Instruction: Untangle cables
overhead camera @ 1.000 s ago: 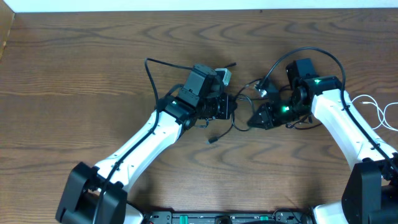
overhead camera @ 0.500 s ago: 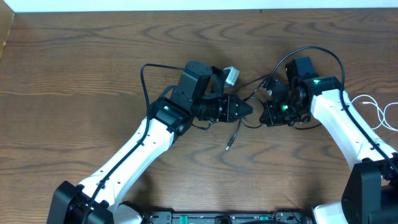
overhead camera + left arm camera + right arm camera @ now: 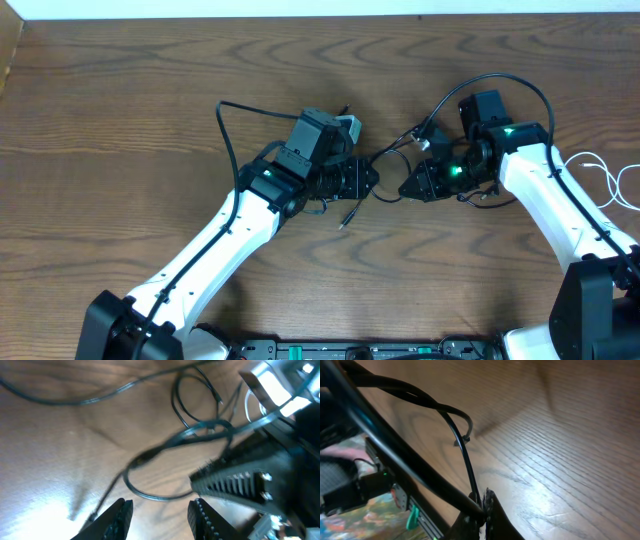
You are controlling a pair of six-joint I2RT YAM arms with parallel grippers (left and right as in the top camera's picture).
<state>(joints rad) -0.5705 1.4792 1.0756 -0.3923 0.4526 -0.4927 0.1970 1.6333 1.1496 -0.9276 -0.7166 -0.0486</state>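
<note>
Thin black cables point(image 3: 388, 160) hang tangled in loops above the wooden table point(image 3: 150, 110) between my two grippers. One loose plug end point(image 3: 344, 221) hangs just below the left gripper. My left gripper point(image 3: 367, 180) is open and empty. In the left wrist view its jaws point(image 3: 161, 511) sit just short of a black cable loop point(image 3: 150, 494). My right gripper point(image 3: 410, 188) is shut on a thin black cable point(image 3: 467, 462), pinched at its tips point(image 3: 484, 506). A white cable point(image 3: 600, 178) loops at the far right edge.
Thicker black robot cables point(image 3: 225, 135) arc over the left arm and the right arm point(image 3: 500, 85). The right gripper's body point(image 3: 250, 480) shows close in front of the left wrist camera. The table's back edge meets a white wall point(image 3: 300, 8).
The left gripper reached right toward the right gripper half a second ago and has pulled back left. The right gripper shifted slightly left. The loose plug end swung right, then back.
</note>
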